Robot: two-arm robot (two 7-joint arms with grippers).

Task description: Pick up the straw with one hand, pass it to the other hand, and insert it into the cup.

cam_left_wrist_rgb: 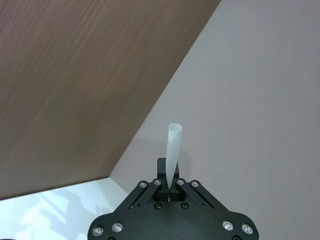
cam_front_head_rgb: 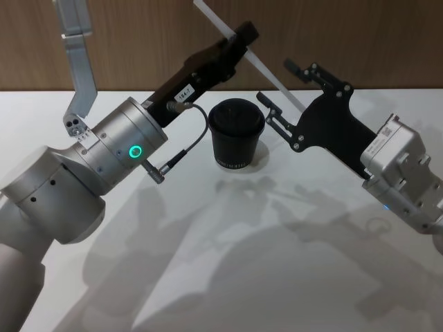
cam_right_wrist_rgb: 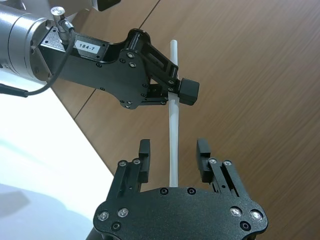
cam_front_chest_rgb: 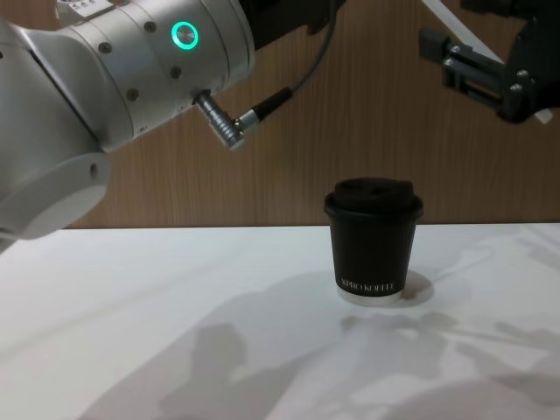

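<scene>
Above cup (cam_front_head_rgb: 236, 135) | left claw (cam_front_head_rgb: 243, 36) pinches straw (cam_front_head_rgb: 266, 72) | right claw (cam_front_head_rgb: 284, 86) wide, straddling it

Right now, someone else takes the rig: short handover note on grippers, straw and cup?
Left gripper (black, on silver arm): shut on the thin white plastic straw, held in the air.
Right gripper (all black): open, fingers either side of the straw, not clamped.
Small black lidded paper cup: upright on the white table, below both, no straw in it.
Done: straw lifted. Left: finish the handover if needed, insert straw into cup lid.
</scene>
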